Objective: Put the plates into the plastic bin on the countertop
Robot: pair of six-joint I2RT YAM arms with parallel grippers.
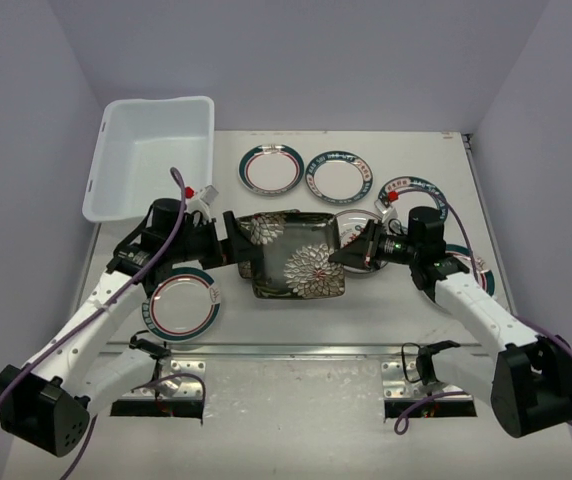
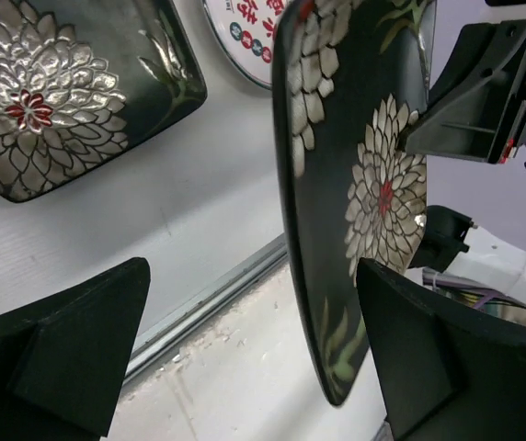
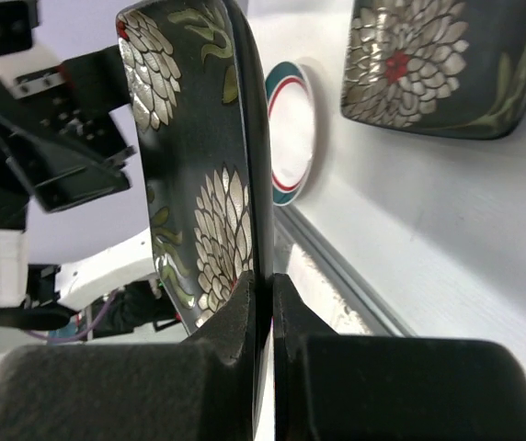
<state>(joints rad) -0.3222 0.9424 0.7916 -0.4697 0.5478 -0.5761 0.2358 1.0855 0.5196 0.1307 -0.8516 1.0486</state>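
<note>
My right gripper (image 1: 340, 256) (image 3: 263, 287) is shut on the right edge of a square black flower plate (image 1: 301, 270) (image 3: 199, 165) and holds it above the countertop (image 1: 396, 310). My left gripper (image 1: 242, 252) (image 2: 249, 276) is open. The plate's left edge (image 2: 355, 165) sits between its fingers, close to one finger (image 2: 428, 358). The second square black plate (image 1: 276, 228) (image 2: 61, 92) (image 3: 438, 64) lies on the countertop beneath the held one. The plastic bin (image 1: 151, 155) stands empty at the far left. Round plates lie at the back (image 1: 272, 168), (image 1: 340, 178), (image 1: 413, 190).
Another round teal-rimmed plate (image 1: 181, 305) (image 3: 291, 129) lies under my left arm. One round plate (image 1: 358, 225) (image 2: 245, 37) lies behind my right gripper, and another (image 1: 471, 262) is partly hidden by the right arm. A metal strip (image 1: 296, 348) runs along the near edge.
</note>
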